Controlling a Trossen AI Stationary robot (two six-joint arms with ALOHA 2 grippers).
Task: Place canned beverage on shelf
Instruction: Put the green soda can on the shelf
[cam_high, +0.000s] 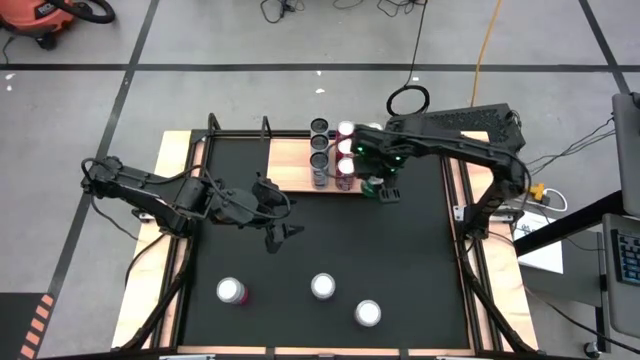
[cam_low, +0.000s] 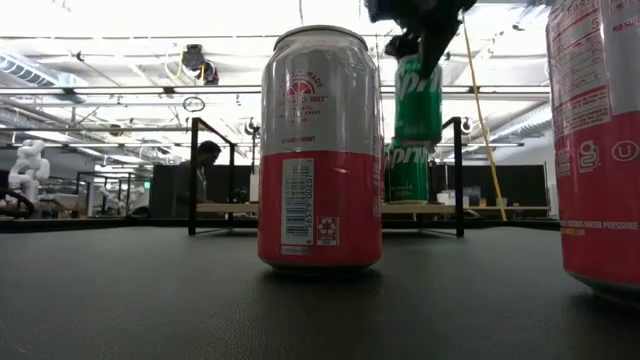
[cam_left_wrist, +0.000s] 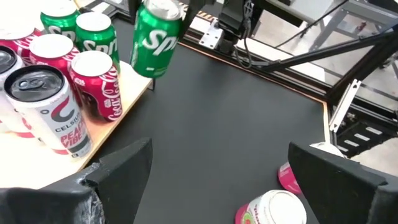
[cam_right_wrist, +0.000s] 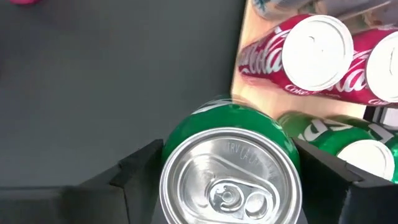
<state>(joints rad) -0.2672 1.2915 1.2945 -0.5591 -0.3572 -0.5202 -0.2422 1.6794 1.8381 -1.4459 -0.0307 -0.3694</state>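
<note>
hanging in the air, the green can (cam_left_wrist: 154, 40) sits clamped in the right gripper (cam_high: 383, 186) just beside the shelf (cam_high: 290, 165); the left gripper (cam_high: 283, 236) waits mid-mat, fingers apart.

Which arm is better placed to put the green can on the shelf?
The right: its gripper already holds the green Sprite can beside the shelf. The left gripper is open and empty, farther away.

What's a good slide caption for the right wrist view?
Right gripper holds a green Sprite can above the black mat, beside the Coca-Cola cans on the wooden shelf.
</note>
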